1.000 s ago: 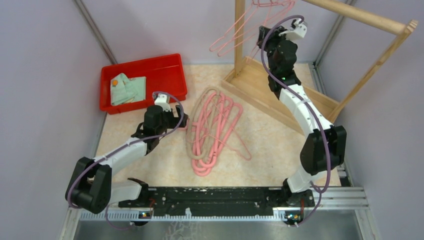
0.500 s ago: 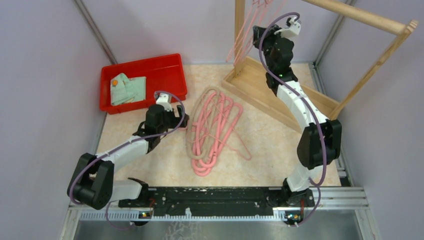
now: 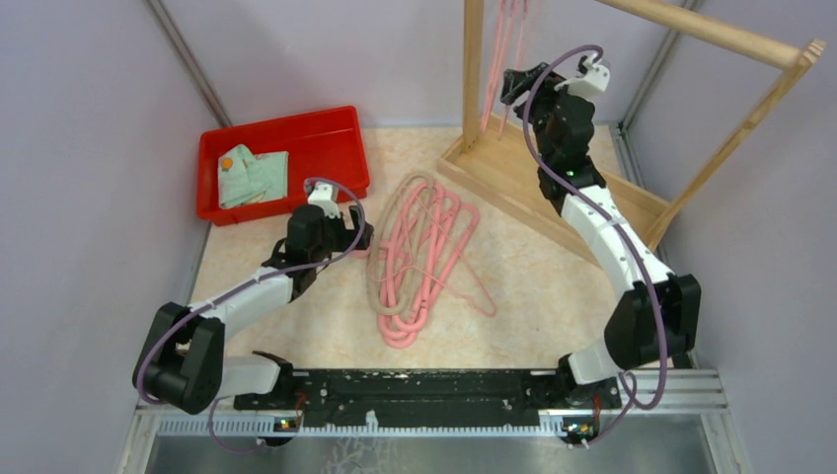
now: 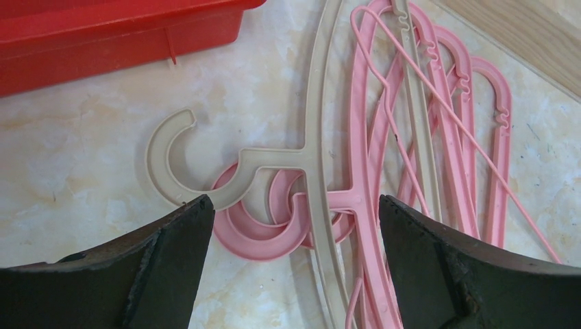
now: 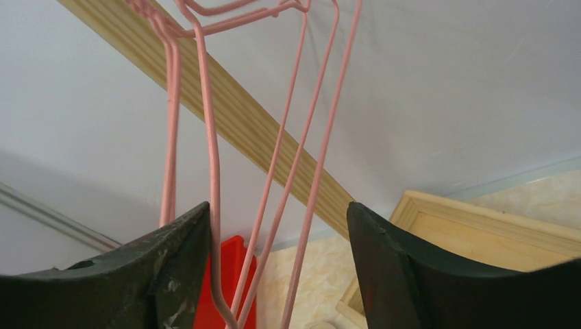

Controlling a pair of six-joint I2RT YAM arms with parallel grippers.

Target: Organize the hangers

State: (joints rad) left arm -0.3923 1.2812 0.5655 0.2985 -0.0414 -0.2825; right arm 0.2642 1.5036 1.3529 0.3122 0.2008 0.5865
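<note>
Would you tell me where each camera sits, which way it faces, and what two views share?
Top external: above, behind the bases, looking down on table, red bin, hanger pile, wooden rack; left arm, right arm show.
Left wrist: low over the pile, facing the beige hanger; open left gripper at bottom.
Right wrist: by the rack, facing the hung hangers; open right gripper at bottom.
Shared: top external and left wrist both show pile and bin.

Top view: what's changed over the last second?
The pink wire hangers swung from slanting left to hanging straight down beside the rack post. The right gripper, open around them, moved slightly down in the view, and its elbow shifted right. The left gripper, open over the hanger pile, and the red bin stayed put.
</note>
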